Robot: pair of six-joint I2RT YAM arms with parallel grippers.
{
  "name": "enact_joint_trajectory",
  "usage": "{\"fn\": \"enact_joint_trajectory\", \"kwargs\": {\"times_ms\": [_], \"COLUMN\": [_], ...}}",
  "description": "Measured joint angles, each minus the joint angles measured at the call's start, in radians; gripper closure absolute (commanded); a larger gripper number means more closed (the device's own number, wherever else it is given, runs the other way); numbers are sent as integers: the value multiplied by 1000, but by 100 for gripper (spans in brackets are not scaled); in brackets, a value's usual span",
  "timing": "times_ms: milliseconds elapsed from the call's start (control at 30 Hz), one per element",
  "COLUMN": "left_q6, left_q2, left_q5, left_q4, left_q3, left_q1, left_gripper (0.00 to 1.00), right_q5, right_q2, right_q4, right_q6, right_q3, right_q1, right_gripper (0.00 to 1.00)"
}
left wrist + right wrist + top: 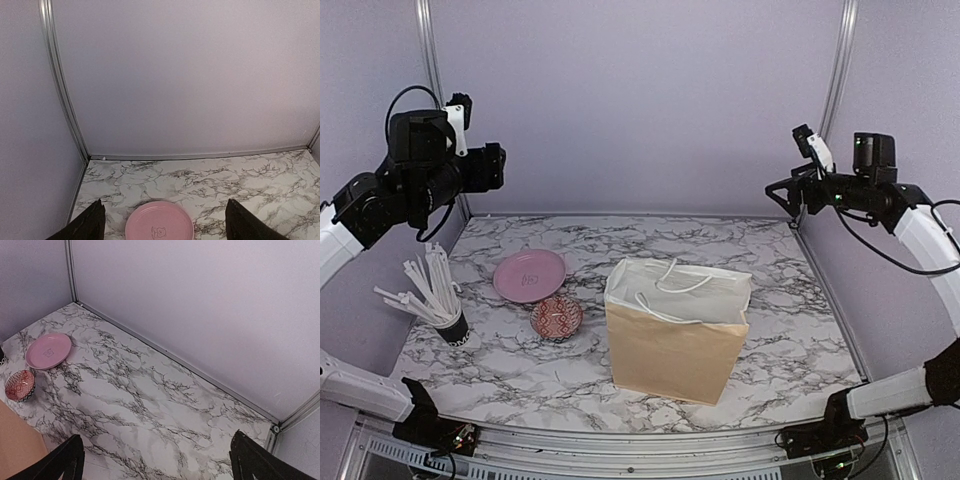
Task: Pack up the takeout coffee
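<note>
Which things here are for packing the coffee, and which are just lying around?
For the job: the paper bag, standing open in the middle. No coffee cups show in any view.

Just lying about: the pink plate, the small red patterned bowl, the dark cup of white straws.

Paper bag (670,340), pink plate (529,275), red bowl (557,317), straw cup (452,328)

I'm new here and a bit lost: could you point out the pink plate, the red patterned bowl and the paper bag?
pink plate (529,275): top view, centre of its flat face.
red patterned bowl (557,317): top view, its patterned inside.
paper bag (667,355): top view, its brown front panel.
</note>
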Motion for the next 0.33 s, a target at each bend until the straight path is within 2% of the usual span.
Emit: {"fn": "enact_joint_trajectory", "kwargs": {"times_ms": [200,333], "left_q6": [-4,-13], "left_q2": [-17,-63], "left_q5": [81,119], "left_q4": [-44,-64], "left_q3": [-10,-41], "left_q1": [0,-1], "left_gripper": [17,15], "right_q5": [31,123], "right_q2": [-83,-117], "right_q4": [32,78], "right_q6": [50,117], "right_q3": [-43,-46], "right_q1": [-3,-3], "right_gripper": [1,1]}}
